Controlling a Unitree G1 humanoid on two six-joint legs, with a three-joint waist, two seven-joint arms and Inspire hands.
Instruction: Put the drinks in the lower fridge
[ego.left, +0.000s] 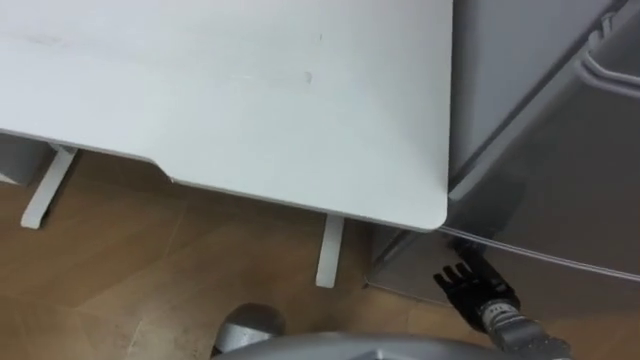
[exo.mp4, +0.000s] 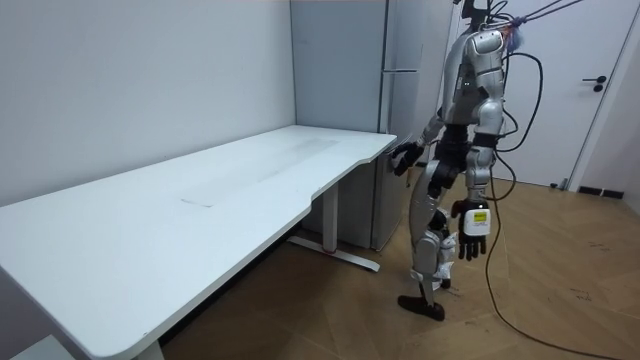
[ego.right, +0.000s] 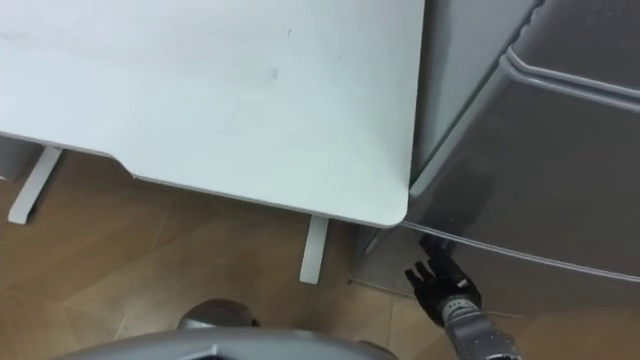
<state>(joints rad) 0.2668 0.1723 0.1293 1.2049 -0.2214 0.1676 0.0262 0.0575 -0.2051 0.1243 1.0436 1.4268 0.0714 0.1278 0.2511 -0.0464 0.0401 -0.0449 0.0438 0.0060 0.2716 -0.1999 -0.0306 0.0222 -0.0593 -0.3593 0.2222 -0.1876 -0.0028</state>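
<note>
Low by fridge (ego.left: 545, 170), right hand (ego.left: 476, 291) w/ straight fingers (ego.left: 451, 275), forearm cut off.

The fridge (ego.left: 560, 150) runs off the eye views' right edge, the tabletop (ego.left: 250, 90) off their top and left. Whether the fingers of the right hand (ego.left: 470, 287) touch the fridge door cannot be told.

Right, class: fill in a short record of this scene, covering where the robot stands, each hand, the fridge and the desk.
Robot position: standing at the grey fridge, by the end of the white desk
Right hand: open, fingers spread, raised close to the fridge's front; contact unclear
Left hand: hanging at its side, fingers relaxed, holding nothing
Fridge doors: look shut
Desk top: bare
Floor: wood
</note>
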